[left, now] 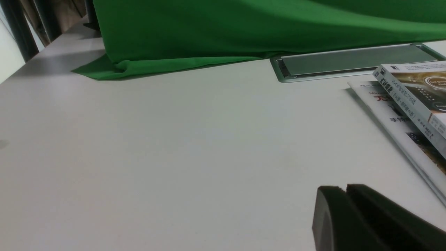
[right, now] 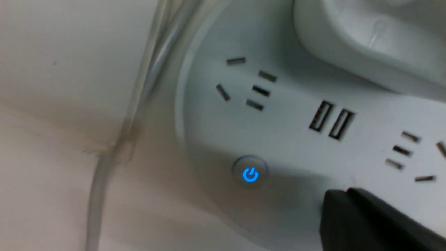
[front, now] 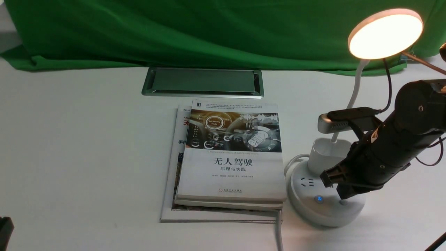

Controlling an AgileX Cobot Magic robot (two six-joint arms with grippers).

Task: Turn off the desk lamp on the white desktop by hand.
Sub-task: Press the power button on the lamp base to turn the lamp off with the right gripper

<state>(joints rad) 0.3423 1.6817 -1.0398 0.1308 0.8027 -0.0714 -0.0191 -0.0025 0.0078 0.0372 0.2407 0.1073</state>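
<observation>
The desk lamp stands at the right of the white desktop (front: 87, 139). Its disc head (front: 385, 33) glows, and a blue power button (front: 318, 199) is lit on the round base (front: 313, 209). My right gripper (front: 341, 193) is shut and empty. Its tip hovers low over the base, just right of the blue button and over a small grey button (front: 344, 202). In the right wrist view the shut tip (right: 346, 193) is beside the lit button (right: 250, 174) and the sockets. My left gripper (left: 346, 190) is shut and empty, low over the bare desktop (left: 174, 157).
A stack of books (front: 230, 157) lies just left of the lamp base, with the lamp's white cable (front: 278, 233) along its edge. A grey metal hatch (front: 202, 82) sits behind the books. Green cloth (front: 191, 31) covers the back.
</observation>
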